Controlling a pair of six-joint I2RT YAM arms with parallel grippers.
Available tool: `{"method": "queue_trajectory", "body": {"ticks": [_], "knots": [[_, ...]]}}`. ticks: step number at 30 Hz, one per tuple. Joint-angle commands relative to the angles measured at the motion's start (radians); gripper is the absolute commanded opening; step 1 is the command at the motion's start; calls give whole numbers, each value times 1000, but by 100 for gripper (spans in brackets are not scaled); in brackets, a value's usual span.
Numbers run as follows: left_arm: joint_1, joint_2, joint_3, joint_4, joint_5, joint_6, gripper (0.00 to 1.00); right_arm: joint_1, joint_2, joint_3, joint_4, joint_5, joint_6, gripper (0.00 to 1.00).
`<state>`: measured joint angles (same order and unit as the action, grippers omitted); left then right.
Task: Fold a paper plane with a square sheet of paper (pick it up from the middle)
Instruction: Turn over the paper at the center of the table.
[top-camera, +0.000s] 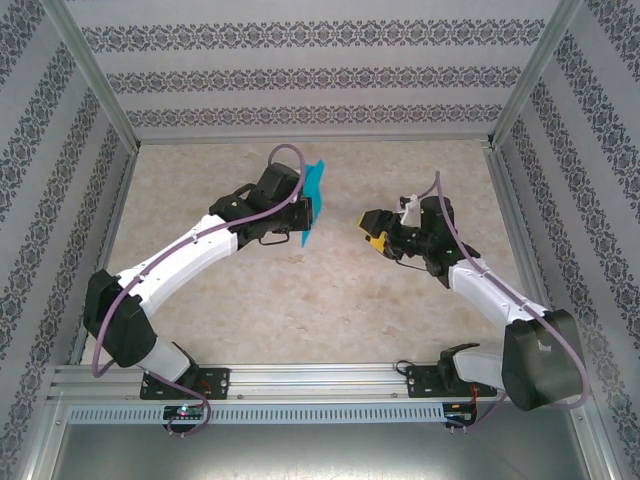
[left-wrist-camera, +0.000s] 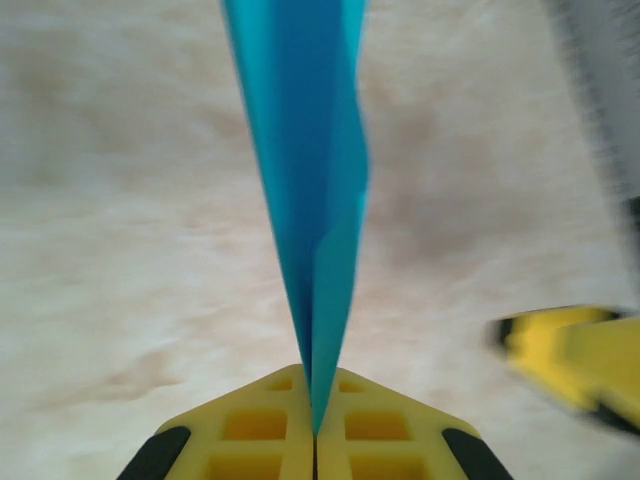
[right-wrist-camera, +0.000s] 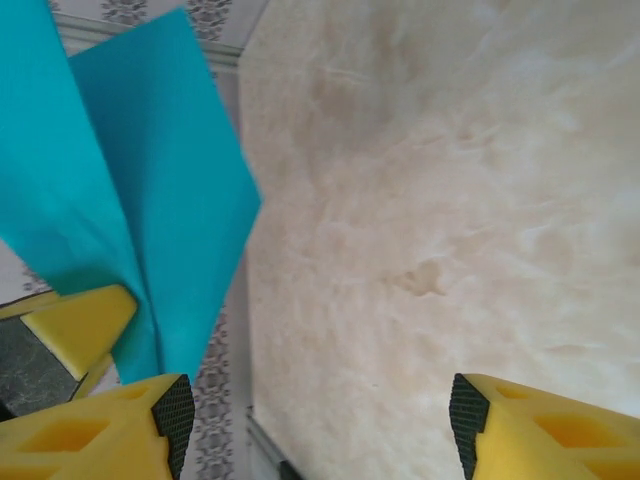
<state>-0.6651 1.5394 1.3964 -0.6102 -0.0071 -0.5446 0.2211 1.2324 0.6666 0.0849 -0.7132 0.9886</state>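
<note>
Top external view: the left gripper (top-camera: 303, 214) sits left of centre above the marbled table (top-camera: 300, 320), jaws pressed together on the sheet of paper (top-camera: 316, 195). The teal-blue sheet stands on edge and reaches out beyond the fingertips toward the back wall. Across a gap of bare table to the right, the right gripper (top-camera: 372, 230) faces the left one with its jaws spread and nothing between them. The paper is ahead of its tips and apart from them.

Left wrist view: the two yellow fingers (left-wrist-camera: 255, 430) meet flush along a centre seam with the paper pinched in it. From the tips the sheet runs straight ahead as a narrow upright wedge that widens away from the jaws, and two layers part slightly along its right edge. Ahead and to the right of the jaws, a blurred yellow and black finger of the right gripper stands apart from the paper.

Right wrist view: this gripper's own fingers (right-wrist-camera: 110, 435) sit at the bottom corners, wide apart, with table surface between them. The folded sheet hangs ahead of the left-hand finger, outside the gap. Its lower end is clamped by a yellow finger of the left gripper and comes close to the right gripper's fingertip; whether they touch cannot be told.
</note>
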Motion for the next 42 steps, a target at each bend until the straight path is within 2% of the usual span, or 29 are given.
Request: {"method": "queue_trajectory", "body": {"ticks": [1,4,5,8,12,19,25,31,42], "knots": [[-49,66,56,-385,-399,210,8,-35,-11,30,-192,10,-167,71],[-91,126,70,-447,-579,213,8,-62,-5,61,-243,3,-211,72],[-100,146,73,-460,-605,209,8,-70,-5,69,-253,0,-219,73],[-143,223,73,-467,-655,198,9,-113,-11,80,-268,-20,-228,73],[-211,342,86,-439,-667,190,10,-165,-16,101,-290,-53,-248,74],[-300,493,115,-361,-603,177,12,-217,-5,113,-304,-102,-265,74],[-353,555,115,-285,-501,170,19,-237,8,120,-305,-125,-272,74],[-364,551,94,-227,-386,153,35,-239,36,126,-292,-151,-274,75],[-360,405,53,-140,-185,173,51,-237,39,112,-301,-172,-287,74]]}}
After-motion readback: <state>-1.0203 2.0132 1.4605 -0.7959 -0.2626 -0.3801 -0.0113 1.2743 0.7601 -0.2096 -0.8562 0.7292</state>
